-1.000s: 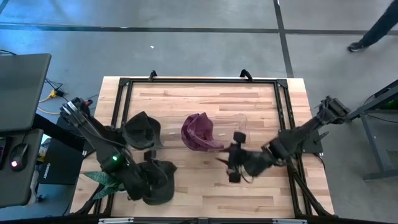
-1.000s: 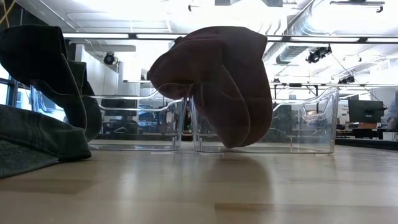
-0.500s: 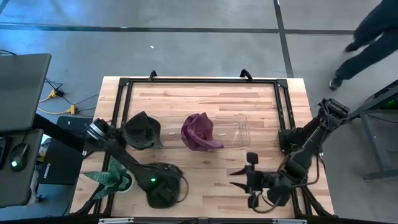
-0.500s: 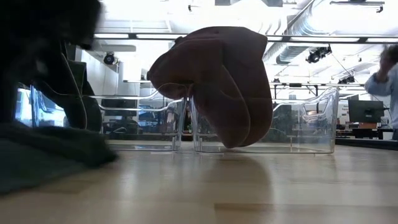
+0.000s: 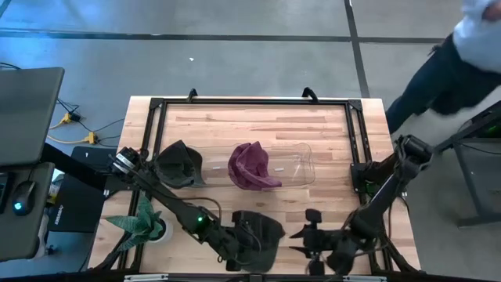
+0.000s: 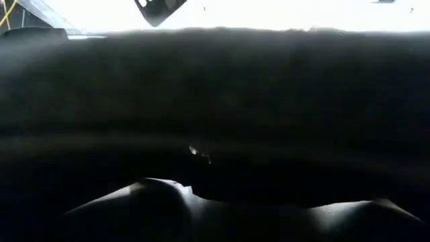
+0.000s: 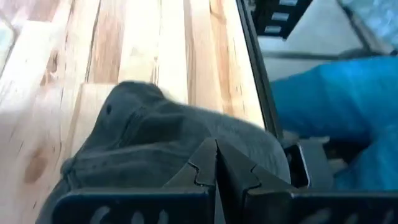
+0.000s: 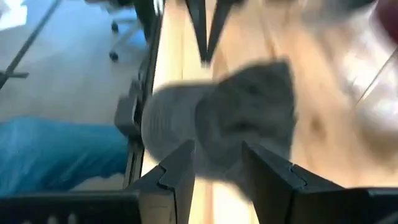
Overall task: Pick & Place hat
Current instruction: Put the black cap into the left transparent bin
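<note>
Wooden table (image 5: 258, 117): I see the dark hat (image 5: 257, 233) at its near edge, pinched in my left gripper (image 5: 239, 249), fingers fully closed on the cloth. Right gripper (image 5: 311, 241) is moving just beside it, partly open and empty, facing the hat.

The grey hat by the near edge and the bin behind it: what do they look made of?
Grey hat: seems soft woven cloth, matte; it slumps and creases, with stitched seams in the left wrist view. Bin: looks like clear, glossy rigid plastic; the wooden table shows through its walls.
</note>
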`<state>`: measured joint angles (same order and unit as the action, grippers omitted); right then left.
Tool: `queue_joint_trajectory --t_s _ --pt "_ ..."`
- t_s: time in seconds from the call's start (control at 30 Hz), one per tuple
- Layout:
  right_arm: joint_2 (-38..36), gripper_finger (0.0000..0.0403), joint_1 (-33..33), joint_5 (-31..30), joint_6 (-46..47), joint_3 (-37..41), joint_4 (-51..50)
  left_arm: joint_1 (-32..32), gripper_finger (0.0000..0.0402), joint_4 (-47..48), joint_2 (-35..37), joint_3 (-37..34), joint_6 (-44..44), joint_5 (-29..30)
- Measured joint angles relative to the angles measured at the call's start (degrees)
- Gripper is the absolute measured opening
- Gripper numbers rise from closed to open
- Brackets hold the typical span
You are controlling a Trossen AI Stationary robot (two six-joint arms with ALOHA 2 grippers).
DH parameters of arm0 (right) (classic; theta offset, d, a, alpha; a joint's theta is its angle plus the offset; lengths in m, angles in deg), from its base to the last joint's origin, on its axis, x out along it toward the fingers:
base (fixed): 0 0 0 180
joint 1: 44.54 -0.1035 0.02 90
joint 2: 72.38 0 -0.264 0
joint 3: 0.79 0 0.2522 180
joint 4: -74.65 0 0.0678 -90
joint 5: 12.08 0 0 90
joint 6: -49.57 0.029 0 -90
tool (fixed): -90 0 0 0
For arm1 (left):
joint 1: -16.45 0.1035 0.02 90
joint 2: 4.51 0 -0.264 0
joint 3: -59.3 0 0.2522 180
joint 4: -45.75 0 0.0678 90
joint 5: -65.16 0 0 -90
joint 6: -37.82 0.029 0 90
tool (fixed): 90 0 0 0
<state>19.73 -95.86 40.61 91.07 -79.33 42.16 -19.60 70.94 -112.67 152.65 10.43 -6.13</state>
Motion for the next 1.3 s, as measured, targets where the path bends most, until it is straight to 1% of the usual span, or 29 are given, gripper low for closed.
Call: queue_joint_trajectory --t_s 0.13,0.33,0.4,0.47,0.53,0.6,0.73,0.83,0.93,1.03,1.07,1.1,1.17,1.23,1.3 --pt "5.5 0.0140 2.6 4.7 6.9 0.0 -1.0 0.0 0.0000 2.4 -0.1 0.4 -0.2 0.4" --pt "11.8 0.0196 6.4 7.8 15.8 0.0 -6.8 0.0 0.0000 2.5 -0.1 0.4 -0.3 3.5" --pt "13.5 0.0208 7.5 8.8 16.6 0.2 -8.0 0.0 0.0000 2.5 -0.1 0.4 0.0 4.6" --pt "14.3 0.0212 8.6 9.4 15.6 1.9 -4.6 0.0 0.0000 2.5 -0.1 0.4 0.1 4.8" --pt "14.4 0.0209 9.8 11.6 14.8 5.5 1.8 0.0 0.0000 2.5 -0.1 0.4 0.1 4.9" --pt "14.5 0.0202 11.0 13.7 13.8 10.1 9.9 0.1 0.0000 2.5 -0.1 0.4 0.1 4.9" --pt "14.1 0.0180 12.8 16.0 13.4 18.5 28.5 0.0 0.0000 2.4 -0.1 0.4 0.1 4.9" --pt "14.1 0.0149 13.1 16.1 13.9 22.2 35.5 0.1 0.0000 2.0 -0.1 0.4 0.1 4.9" --pt "14.2 0.0097 13.1 15.2 13.7 23.4 36.5 0.1 0.0000 1.9 -0.1 0.5 0.1 5.8" --pt "14.3 0.0029 13.1 15.2 11.7 23.5 36.2 0.1 0.0000 1.9 -0.1 0.5 0.1 7.1" --pt "14.3 0.0017 13.1 15.0 10.8 23.5 36.4 0.1 0.0000 2.0 -0.1 0.5 0.1 7.2" --pt "14.2 0.0012 12.9 14.5 10.0 23.5 36.6 0.1 0.0000 2.0 -0.1 0.5 0.1 7.2" --pt "13.8 0.0021 12.5 13.3 9.8 23.5 36.4 0.1 0.0000 2.0 -0.1 0.5 0.1 7.2" --pt "12.6 0.0025 12.3 13.5 9.5 23.6 35.2 0.1 0.0000 2.0 -0.1 0.5 0.1 7.2" --pt "10.8 0.0015 11.8 13.4 8.3 23.8 33.3 0.0 0.0000 2.0 0.1 0.5 0.1 7.2"
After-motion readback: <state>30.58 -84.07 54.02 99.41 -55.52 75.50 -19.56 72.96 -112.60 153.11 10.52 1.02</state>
